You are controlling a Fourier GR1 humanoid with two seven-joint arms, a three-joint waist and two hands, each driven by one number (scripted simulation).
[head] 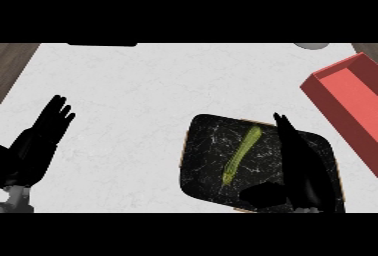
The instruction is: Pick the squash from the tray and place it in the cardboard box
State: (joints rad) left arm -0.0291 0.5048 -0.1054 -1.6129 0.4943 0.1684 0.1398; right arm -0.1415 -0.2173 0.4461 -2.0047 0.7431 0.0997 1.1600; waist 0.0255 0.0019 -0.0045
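a dark marbled tray [203, 150] sits in the lower middle-right of the frame on the pale counter [148, 85]. the only thing in it is the squash [242, 155], a long thin yellow-green piece lying on a diagonal, its upper end near the middle of the tray's top edge and its lower end toward the tray's lower left. it rests flat on the tray, not lifted.

the right hand [299, 160] comes up from the lower edge over the right part of the tray, just beside the squash. its fingers are straight and stretched toward the top of the frame, holding nothing, with the thumb [262, 192] spread out to the left below the squash's lower end.

at the right edge a red open-topped box [336, 107] lies at an angle; the part of its inside that shows holds nothing.

the left hand [40, 137] rests at the left edge, fingers up and relaxed.
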